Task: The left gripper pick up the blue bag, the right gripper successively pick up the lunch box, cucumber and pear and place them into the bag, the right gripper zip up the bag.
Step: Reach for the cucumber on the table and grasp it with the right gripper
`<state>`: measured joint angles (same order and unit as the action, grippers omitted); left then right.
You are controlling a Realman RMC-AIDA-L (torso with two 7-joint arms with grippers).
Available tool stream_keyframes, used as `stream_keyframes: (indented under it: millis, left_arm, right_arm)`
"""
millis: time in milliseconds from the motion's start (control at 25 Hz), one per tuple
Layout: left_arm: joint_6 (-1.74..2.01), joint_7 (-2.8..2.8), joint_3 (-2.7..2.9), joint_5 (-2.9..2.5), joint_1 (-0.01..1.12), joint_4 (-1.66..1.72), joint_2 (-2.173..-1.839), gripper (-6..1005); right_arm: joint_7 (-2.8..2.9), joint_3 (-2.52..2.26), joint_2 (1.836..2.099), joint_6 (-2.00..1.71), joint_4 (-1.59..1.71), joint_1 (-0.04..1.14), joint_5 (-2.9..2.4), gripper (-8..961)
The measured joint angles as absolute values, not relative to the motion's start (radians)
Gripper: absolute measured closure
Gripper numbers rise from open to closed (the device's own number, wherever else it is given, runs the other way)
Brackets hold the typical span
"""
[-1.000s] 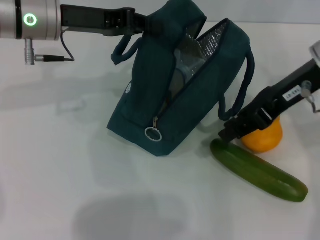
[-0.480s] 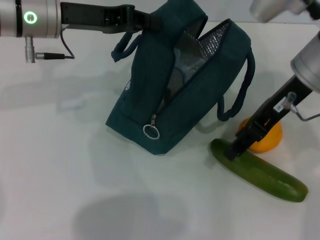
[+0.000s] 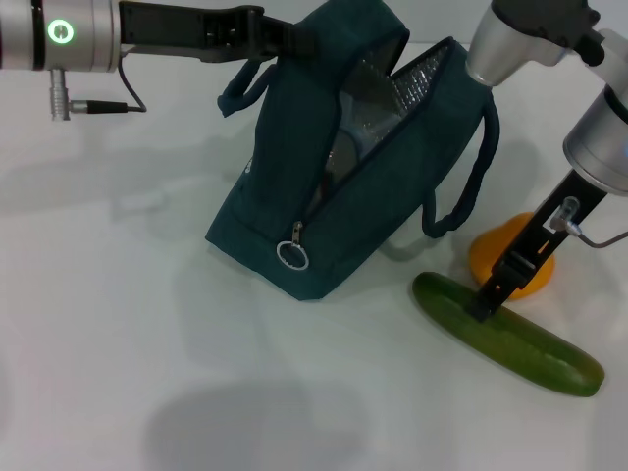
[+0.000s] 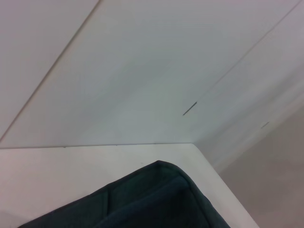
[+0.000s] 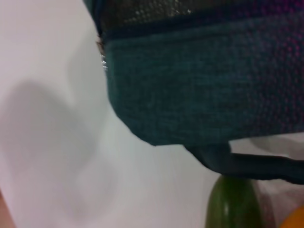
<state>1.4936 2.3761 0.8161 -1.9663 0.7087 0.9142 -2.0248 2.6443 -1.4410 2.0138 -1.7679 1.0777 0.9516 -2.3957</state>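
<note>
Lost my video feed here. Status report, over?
Left gripper shut on bag handle, bag open. Right gripper open above cucumber, beside pear; no grip yet. Nothing blocking the bag mouth.

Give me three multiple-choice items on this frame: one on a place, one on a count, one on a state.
1. Where is the right claw?
A. above the cucumber's end nearer the bag
B. inside the bag
C. on the zipper ring

2. How many food items lie on the table?
A. one
B. two
C. four

3. How is the blue bag's zipper?
A. fully shut
B. open
C. torn off

Key:
1 A, its tip hovers over the cucumber beside the pear.
2 B, only cucumber and pear lie there.
3 B, the blue bag, held up by the left claw, gapes and shows foil lining.
</note>
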Motion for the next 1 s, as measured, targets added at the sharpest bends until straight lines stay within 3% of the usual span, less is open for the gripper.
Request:
stream_keyframes:
  millis: [1000]
  left_arm:
    - [1.488, 2.365, 0.816, -1.961, 0.701, 0.914, -2.029, 939]
  right_arm:
    - [2.642, -1.591, 2.021, -1.638, 1.027, 0.964, -2.441, 272]
